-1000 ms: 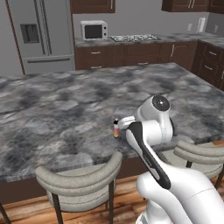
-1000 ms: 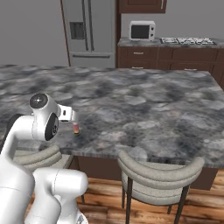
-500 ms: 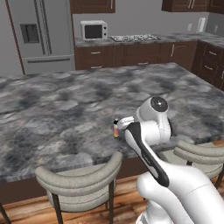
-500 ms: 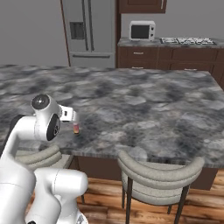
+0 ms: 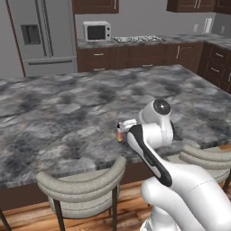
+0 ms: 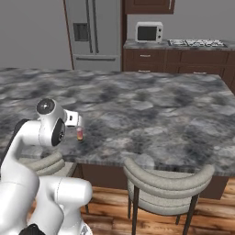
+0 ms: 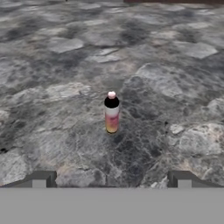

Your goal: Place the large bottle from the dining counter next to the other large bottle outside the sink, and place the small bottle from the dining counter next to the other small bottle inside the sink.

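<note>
small bottle (image 7: 111,113) slim, black-banded, upright on marbled dining counter (image 7: 175,65)

Small bottle (image 6: 80,133) upright on the dining counter (image 6: 151,114) near its front edge, just beside the white arm's hand.

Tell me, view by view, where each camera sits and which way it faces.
Left base view: behind the arm on its left, facing forward and down over the dining counter toward fridge and microwave; the white arm rises at lower right.
Right base view: behind on the right, same direction; the arm rises at lower left.
Hand view: on the hand, looking along the open gripper at the upright small bottle on the counter; both fingertips show at the bottom.
Shared: all three show the small bottle on the counter; both base views show the stools.
</note>
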Controlling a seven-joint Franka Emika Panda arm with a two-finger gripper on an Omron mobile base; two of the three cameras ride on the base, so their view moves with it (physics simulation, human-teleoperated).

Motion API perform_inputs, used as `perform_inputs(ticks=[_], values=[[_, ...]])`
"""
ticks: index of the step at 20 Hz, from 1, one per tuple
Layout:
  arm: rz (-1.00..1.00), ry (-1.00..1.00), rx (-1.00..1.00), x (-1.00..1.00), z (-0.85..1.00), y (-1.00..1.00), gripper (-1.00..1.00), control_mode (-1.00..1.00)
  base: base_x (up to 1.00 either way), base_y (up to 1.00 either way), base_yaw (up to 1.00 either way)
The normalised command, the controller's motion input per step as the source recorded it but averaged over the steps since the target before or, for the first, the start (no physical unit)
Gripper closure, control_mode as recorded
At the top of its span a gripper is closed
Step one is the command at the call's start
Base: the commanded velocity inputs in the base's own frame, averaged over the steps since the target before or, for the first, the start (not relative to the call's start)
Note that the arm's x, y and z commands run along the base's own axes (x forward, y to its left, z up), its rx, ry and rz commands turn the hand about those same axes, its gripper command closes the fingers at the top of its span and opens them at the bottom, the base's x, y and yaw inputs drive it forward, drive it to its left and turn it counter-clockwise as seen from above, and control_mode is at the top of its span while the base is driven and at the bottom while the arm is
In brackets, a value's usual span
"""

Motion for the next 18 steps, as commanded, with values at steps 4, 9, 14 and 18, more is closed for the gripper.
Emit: perform_inputs(ticks=[4,9,14,18], values=[[0.0,0.0,0.0,0.12,-0.01,0.09,-1.0,-1.0,0.0,0.0,0.0],[0.0,0.0,0.0,0.11,-0.08,0.11,-1.0,-1.0,0.0,0.0,0.0],[0.0,0.0,0.0,0.1,-0.06,0.03,-1.0,-1.0,0.0,0.0,0.0],[0.0,0.0,0.0,0.08,-0.02,0.0,-1.0,-1.0,0.0,0.0,0.0]])
